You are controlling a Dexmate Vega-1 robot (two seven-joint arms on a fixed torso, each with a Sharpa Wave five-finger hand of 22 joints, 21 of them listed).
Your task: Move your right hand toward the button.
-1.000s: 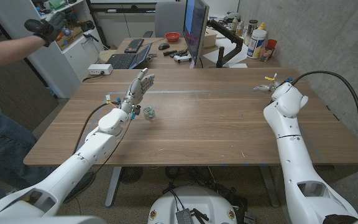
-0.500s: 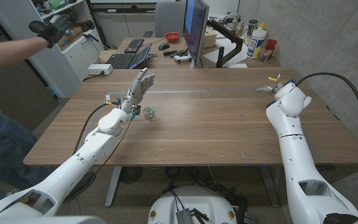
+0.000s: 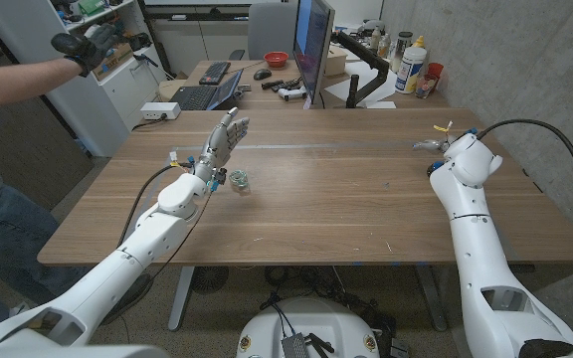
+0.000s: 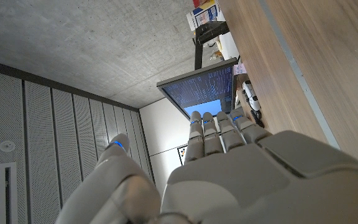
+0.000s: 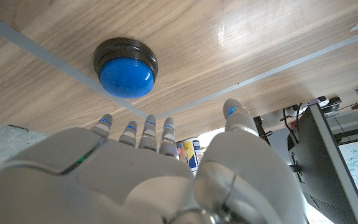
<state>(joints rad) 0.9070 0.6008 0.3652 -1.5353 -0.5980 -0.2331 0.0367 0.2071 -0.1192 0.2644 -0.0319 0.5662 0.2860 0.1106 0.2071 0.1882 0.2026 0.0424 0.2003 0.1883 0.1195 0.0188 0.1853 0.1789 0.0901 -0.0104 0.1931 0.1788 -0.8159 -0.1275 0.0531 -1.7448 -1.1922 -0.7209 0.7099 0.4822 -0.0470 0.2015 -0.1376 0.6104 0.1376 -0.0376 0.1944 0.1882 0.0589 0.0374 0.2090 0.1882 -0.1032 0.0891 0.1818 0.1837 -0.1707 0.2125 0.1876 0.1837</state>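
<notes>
Fingers (image 5: 146, 130) of the right hand (image 5: 160, 174) reach out straight and a little apart, thumb off to one side, holding nothing; in the right wrist view their tips point out over the blue button (image 5: 125, 68), which sits on the wooden bench (image 3: 346, 199) below them with a strip of bare wood between, so hand and button are near but not touching. From the head view the right hand (image 3: 436, 141) hangs at the far right part of the bench, mostly hidden behind its own white forearm, and I cannot pick out the button there. The button is round in a dark collar, so it has no long axis to line up with; what matters is that it lies below the line of the fingers, and my guess is the coming move is a short push forward and down. The left hand (image 3: 222, 141) is well away on the other side of the bench, raised with its fingers stretched and slightly parted, empty, beside a small greenish object (image 3: 239, 180), so the right hand is by far the nearer one. A person's gloved hand (image 3: 86, 45) reaches in behind the bench at the far left
</notes>
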